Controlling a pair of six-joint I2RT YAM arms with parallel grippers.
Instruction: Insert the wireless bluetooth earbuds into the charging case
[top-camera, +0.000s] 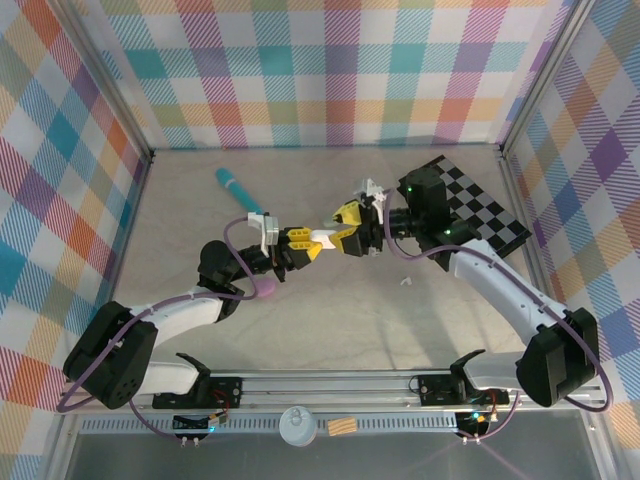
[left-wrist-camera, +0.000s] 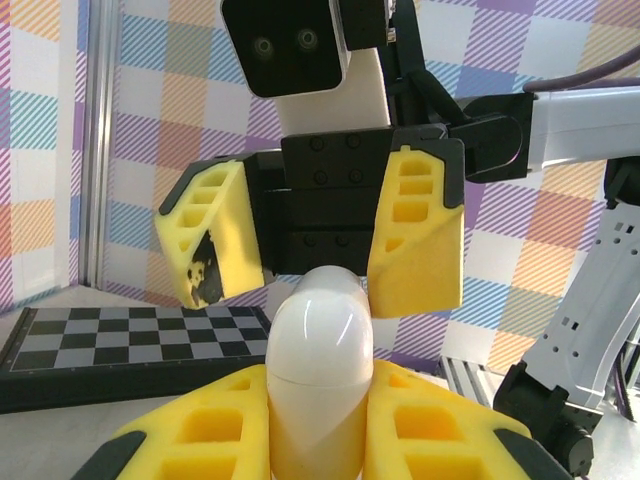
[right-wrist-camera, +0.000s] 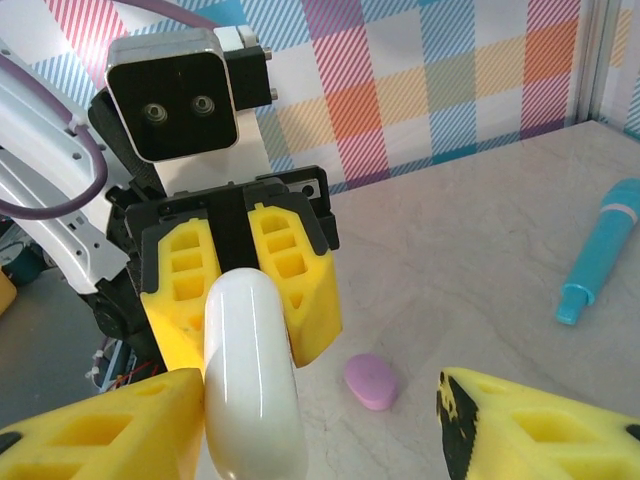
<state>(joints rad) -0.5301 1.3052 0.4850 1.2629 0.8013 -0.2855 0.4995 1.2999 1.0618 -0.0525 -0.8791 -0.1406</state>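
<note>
A closed white pebble-shaped charging case (left-wrist-camera: 320, 360) is held above the table, with my left gripper (left-wrist-camera: 320, 435) shut on its lower half. In the top view the left gripper (top-camera: 316, 241) and right gripper (top-camera: 347, 232) meet nose to nose at mid table. My right gripper (right-wrist-camera: 320, 430) is open around the case's (right-wrist-camera: 250, 370) free end. The case touches its left finger (right-wrist-camera: 100, 430), and the other finger stands well apart. One tiny white earbud (top-camera: 405, 281) lies on the table below the right arm. The other earbuds are out of view.
A purple pebble-shaped case (right-wrist-camera: 371, 381) lies closed on the table (top-camera: 350, 320) under the left gripper, also seen from above (top-camera: 268, 289). A teal pen-like stick (top-camera: 238, 190) lies at the back left. A checkerboard plate (top-camera: 480, 200) sits at the back right.
</note>
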